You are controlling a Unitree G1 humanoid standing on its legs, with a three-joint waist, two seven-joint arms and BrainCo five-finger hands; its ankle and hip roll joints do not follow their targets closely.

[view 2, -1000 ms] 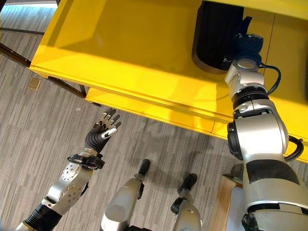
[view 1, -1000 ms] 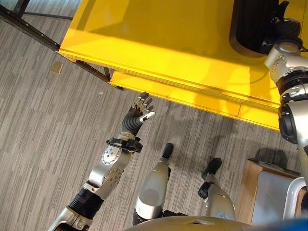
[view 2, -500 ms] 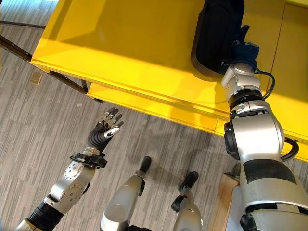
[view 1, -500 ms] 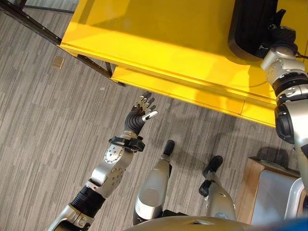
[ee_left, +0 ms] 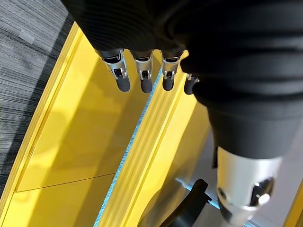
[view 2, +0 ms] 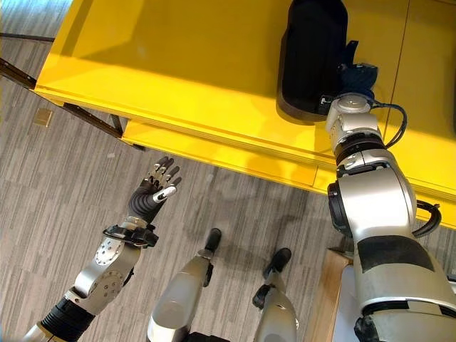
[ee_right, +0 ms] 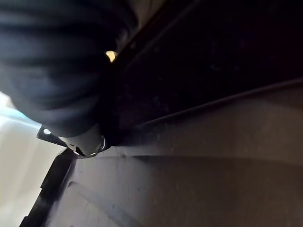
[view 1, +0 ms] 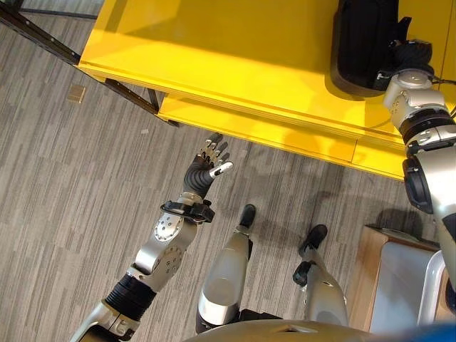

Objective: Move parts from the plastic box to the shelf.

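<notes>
Black part [view 2: 313,57] lying on top surface of yellow shelf [view 2: 178,64], toward its right end, near the front edge. Right hand [view 2: 354,75] pressed against the part's right side, dark ribbed cover visible just beside it; fingers closed on its right side.

Left hand [view 1: 209,160] held out over grey carpet floor [view 1: 64,185], well apart from the part, just short of the shelf's lower front edge. Fingers straight and spread, nothing held (left wrist view confirms: fingertips [ee_left: 145,85] extended, pointing along the yellow edges of the shelf).

Wide bare yellow surface left of the part, reaching to the shelf's left corner. Lower yellow ledge [view 1: 263,132] projecting below the front edge. Dark metal frame bar [view 1: 43,39] running off the shelf's left corner. Small tan square [view 1: 75,93] lying on floor, left of shelf. Pale bin with wooden edge [view 1: 395,285] at lower right, beside the right arm.
</notes>
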